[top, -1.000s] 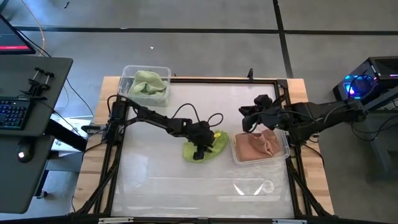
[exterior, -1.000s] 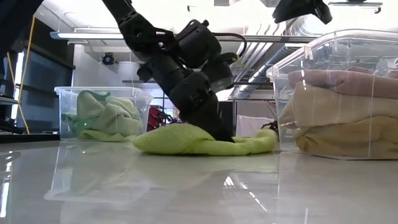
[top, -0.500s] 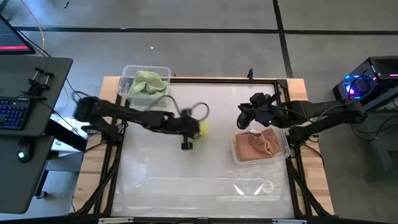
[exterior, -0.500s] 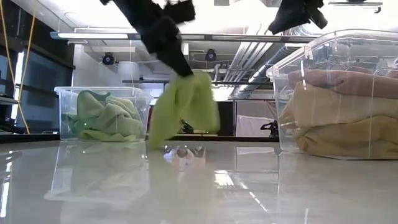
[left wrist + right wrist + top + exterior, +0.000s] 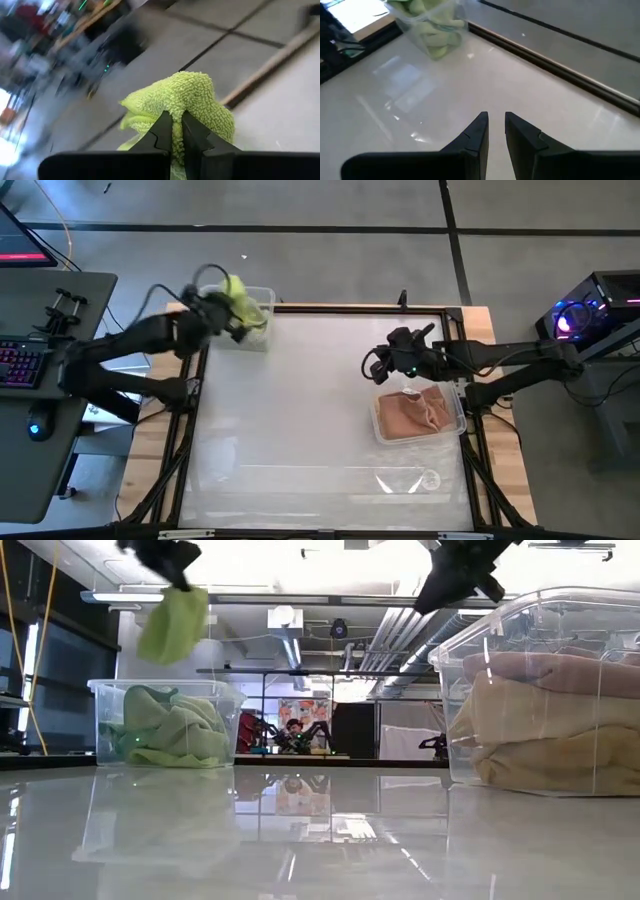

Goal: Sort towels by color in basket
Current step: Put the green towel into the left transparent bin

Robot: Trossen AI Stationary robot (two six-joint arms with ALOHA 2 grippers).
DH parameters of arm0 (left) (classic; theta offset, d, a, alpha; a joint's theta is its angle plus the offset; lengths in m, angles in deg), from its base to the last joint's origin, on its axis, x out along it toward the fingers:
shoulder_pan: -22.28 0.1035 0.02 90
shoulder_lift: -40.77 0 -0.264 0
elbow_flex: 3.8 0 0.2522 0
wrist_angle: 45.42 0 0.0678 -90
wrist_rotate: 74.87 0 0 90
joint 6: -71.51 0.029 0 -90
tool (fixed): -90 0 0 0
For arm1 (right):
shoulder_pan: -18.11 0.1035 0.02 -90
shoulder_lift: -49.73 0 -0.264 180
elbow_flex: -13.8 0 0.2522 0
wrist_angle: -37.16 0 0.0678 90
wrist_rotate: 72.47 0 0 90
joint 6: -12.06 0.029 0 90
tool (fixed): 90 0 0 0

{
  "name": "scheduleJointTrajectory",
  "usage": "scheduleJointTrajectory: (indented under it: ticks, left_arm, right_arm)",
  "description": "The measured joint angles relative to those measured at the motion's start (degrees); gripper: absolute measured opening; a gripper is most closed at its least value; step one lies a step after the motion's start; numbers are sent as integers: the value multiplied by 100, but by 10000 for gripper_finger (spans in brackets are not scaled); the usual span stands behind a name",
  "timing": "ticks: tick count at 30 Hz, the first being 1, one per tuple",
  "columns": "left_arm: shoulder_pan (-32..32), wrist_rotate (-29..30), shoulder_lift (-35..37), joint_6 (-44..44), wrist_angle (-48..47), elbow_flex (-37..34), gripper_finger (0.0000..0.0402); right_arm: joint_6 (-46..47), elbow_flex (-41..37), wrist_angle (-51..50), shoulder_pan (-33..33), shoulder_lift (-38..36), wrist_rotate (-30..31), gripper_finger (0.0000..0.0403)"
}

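Observation:
A lime green towel (image 5: 236, 288) hangs in the air over the clear bin (image 5: 258, 338) at the table's far left corner, with my left gripper (image 5: 226, 304) shut on it. That bin holds pale green towels (image 5: 170, 730). In the low view the lime towel (image 5: 175, 625) dangles above the bin's rim. Peach and pink towels (image 5: 415, 412) lie in a second clear bin (image 5: 380, 426) at the right. My right gripper (image 5: 375, 370) hovers high over the table just left of that bin, fingers (image 5: 479, 131) slightly apart with nothing between them. My left gripper pinches a bunched fold of the lime towel (image 5: 176, 116) between its two fingers. The fingers slant a little downward from the table's left side. The towel (image 5: 172, 635) is lifted clear, and it hangs slack below the fingers above the green bin.
The glossy white tabletop (image 5: 300, 430) between the two bins lies open. A raised frame runs along the far edge (image 5: 545, 65). A desk with a keyboard (image 5: 25, 365) stands beyond the left edge.
My left gripper has taken the lime towel off the middle of the table, risen sharply and swung toward the far left corner, tipping from pointing down to nearly level. The towel went from lying spread on the table to hanging clear. My right gripper drifted slightly toward the table's left.

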Motion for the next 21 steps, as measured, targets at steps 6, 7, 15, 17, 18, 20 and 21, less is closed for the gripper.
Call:
scheduleJointTrajectory:
  ticks: [6,7,15,17,18,20,21]
  left_arm:
    - [1377,33,475,-774,-119,-752,5]
    - [1564,11,498,-876,38,-973,5]
    - [2549,-1280,303,-1424,2109,-2361,13]
    - [2779,-1925,183,-1777,2236,-2389,24]
    - [2878,-2174,110,-1928,2240,-2389,32]
    - [3033,-2585,-25,-1997,2193,-2391,53]
    - [3098,-2770,-73,-2000,2189,-2391,66]
  right_arm:
    - [-640,0,533,-212,4,-26,59]
    - [-654,0,636,-246,4,-44,59]
    - [-910,0,876,-320,2,-337,59]
    - [-901,0,876,-320,2,-339,59]
    - [-907,0,876,-320,2,-339,59]
    - [-910,0,876,-320,2,-339,59]
    - [-910,0,876,-320,2,-341,59]
